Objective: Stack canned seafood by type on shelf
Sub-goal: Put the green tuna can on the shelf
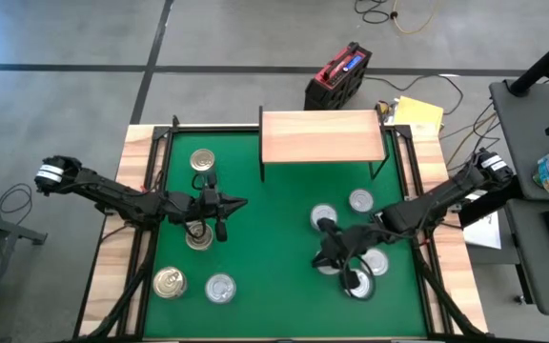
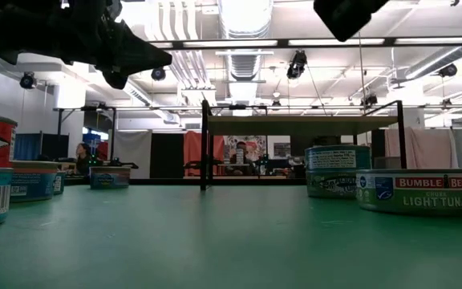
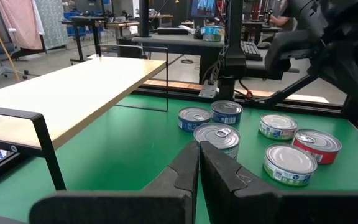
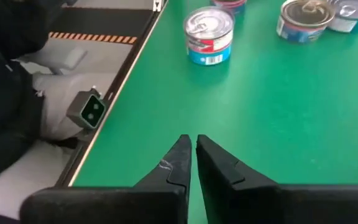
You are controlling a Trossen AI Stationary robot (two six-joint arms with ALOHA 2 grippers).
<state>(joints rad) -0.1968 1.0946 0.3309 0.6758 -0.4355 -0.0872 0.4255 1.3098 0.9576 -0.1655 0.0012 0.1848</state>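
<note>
Where arms cross, tins [image 1: 358,282] hidden (partly)

the shelf [image 1: 322,135] has a pale, smooth matt wood top on thin black metal legs. the cans [image 3: 217,138] are shiny metal with glossy paper labels. the surface [image 1: 274,219] wears a matt green mat, bordered in light wood. the claws look matt black plastic.

Tuna tin [image 2: 417,191] sits right on the green mat [image 2: 231,241]; two stacked tins behind it, black-legged shelf [image 2: 295,122] beyond
</note>
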